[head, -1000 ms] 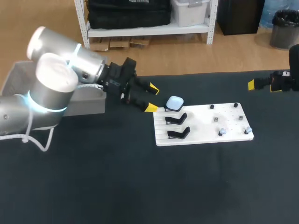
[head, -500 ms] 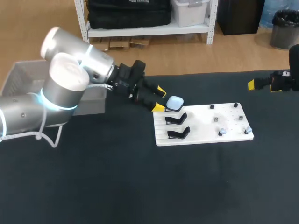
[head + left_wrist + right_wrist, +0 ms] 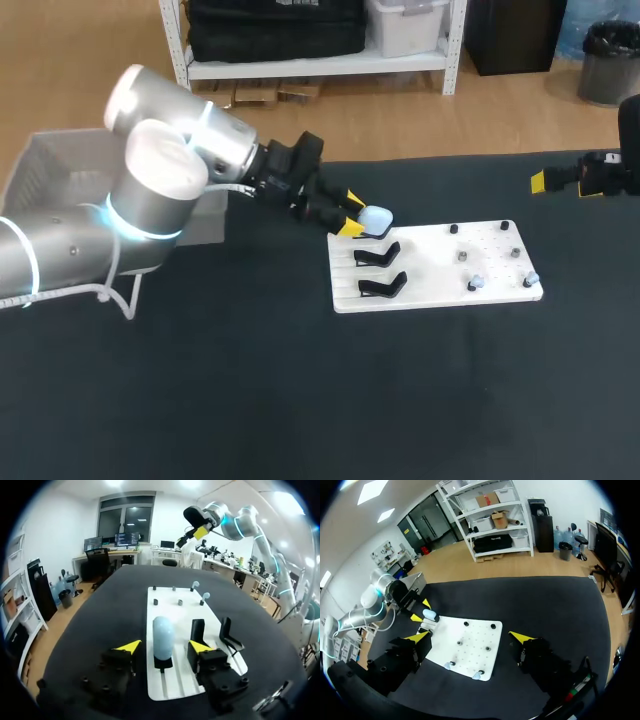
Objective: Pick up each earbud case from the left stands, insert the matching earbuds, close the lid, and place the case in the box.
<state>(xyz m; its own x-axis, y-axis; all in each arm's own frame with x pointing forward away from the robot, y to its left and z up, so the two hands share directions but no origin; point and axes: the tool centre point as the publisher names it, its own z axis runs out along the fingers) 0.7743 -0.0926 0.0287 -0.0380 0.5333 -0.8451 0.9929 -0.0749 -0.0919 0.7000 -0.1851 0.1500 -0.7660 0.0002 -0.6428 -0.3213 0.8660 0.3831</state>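
The right gripper (image 3: 470, 637) is seen spread wide above the black table (image 3: 545, 605). Ahead of it a white perforated rectangular board (image 3: 440, 652) is laid flat. At its far end a pale blue rounded earbud case (image 3: 429, 614) is flanked by the yellow tips of the left gripper (image 3: 420, 610).

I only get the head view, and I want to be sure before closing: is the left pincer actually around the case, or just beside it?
Observer: Around it. The left wrist view shows the case between the left pincer's fingers, with a gap on each side.
Operator: Is the case upright?
Observer: Yes, it is upright on its black stand.
Operator: And the right pincer?
Observer: The right wrist view shows it open, with nothing between its fingers.
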